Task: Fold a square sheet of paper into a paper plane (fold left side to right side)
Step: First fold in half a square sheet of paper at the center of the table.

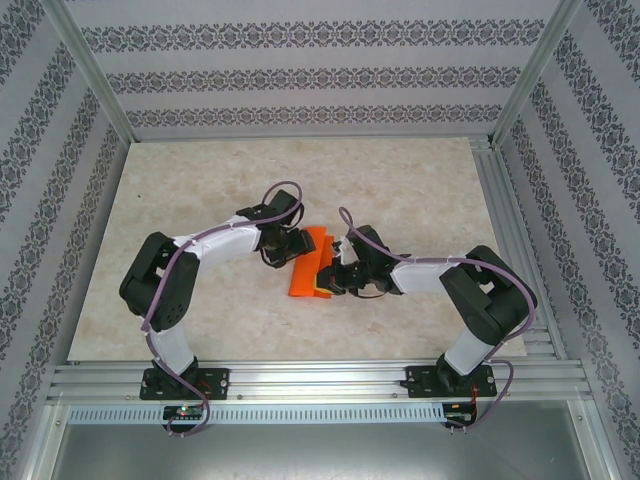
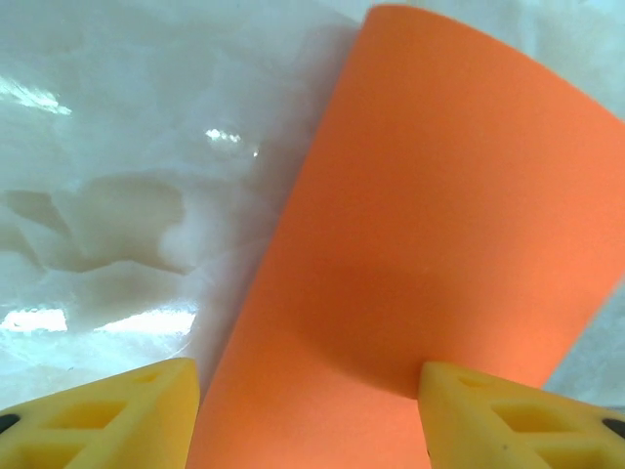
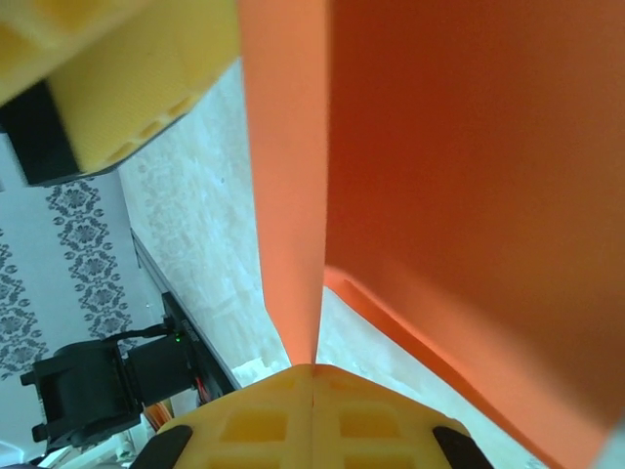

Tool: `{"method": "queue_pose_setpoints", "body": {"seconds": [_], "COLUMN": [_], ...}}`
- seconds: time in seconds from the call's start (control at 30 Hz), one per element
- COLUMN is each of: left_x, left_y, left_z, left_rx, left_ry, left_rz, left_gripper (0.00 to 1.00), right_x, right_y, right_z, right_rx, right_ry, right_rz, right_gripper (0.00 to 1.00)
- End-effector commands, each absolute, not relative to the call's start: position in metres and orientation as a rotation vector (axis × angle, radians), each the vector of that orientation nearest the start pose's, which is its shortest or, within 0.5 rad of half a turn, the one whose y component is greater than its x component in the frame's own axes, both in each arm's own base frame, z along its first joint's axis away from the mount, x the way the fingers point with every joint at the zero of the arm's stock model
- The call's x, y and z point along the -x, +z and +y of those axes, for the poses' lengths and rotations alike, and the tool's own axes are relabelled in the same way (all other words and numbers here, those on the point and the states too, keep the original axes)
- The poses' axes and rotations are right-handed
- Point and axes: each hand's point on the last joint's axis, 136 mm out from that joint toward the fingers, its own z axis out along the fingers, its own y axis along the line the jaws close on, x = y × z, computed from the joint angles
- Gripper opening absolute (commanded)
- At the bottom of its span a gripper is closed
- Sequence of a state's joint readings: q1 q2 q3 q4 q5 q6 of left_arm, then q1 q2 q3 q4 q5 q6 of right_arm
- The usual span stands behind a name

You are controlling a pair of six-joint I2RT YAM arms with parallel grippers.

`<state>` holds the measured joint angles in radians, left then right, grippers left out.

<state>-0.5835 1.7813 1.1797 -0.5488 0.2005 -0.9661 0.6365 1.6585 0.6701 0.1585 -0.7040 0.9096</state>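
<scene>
A: Right gripper (image 3: 312, 376) first; what do we log?
B: We see its two yellow fingers (image 3: 244, 420) pressed flat together, no gap at the seam; a folded edge of the paper plane (image 3: 469, 176) runs straight into that seam; we note it as clamped on the paper.
A: And from above?
B: We place the right gripper (image 1: 335, 278) at the right-hand long edge of the paper plane (image 1: 308, 268), towards its near end; its fingers are too small there to read.
A: Left gripper (image 2: 308, 410)?
B: Fingers apart; one yellow fingertip (image 2: 98, 415) sits over the bare table (image 2: 117, 147), the other in front of the paper plane (image 2: 439, 215), which arches up between them in a smooth curve; whether that tip presses the paper, we cannot tell.
A: Overhead position?
B: Left gripper (image 1: 285, 250) at the paper's left edge, towards its far end; the two grippers face each other across it.
A: The paper itself?
B: Bright orange, folded into a narrow strip, lying slantwise mid-table (image 1: 400, 180); by the right wrist view one layer stands lifted, and a yellow finger (image 3: 127, 88) of the left gripper shows beside that raised fold.
A: Surroundings?
B: Patterned walls (image 1: 300, 80) on three sides; aluminium rail (image 1: 320, 375) under both arm bases.
</scene>
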Motion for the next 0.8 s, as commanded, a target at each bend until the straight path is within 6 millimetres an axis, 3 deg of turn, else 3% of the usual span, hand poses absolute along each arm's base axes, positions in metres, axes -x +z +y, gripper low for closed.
{"method": "queue_pose_setpoints", "body": {"seconds": [0.0, 0.2, 0.47, 0.77], "left_x": [-0.324, -0.321, -0.319, -0.319], "left_y": [0.086, 0.092, 0.085, 0.067], "left_z": [-0.246, -0.237, -0.228, -0.245], "left_rx": [0.443, 0.438, 0.427, 0.343], "left_ry": [-0.675, -0.673, -0.626, -0.708], "left_rz": [2.818, 2.809, 2.825, 2.865], "left_gripper": [0.64, 0.65, 0.64, 0.60], "right_x": [-0.238, -0.243, -0.246, -0.247], "right_y": [0.054, 0.049, 0.046, 0.037], "right_z": [0.299, 0.289, 0.283, 0.281], "right_rx": [0.047, 0.032, 0.013, -0.006], "right_ry": [1.377, 1.336, 1.317, 1.296], "right_rz": [2.743, 2.758, 2.764, 2.790], "right_gripper": [0.00, 0.00, 0.00, 0.00]}}
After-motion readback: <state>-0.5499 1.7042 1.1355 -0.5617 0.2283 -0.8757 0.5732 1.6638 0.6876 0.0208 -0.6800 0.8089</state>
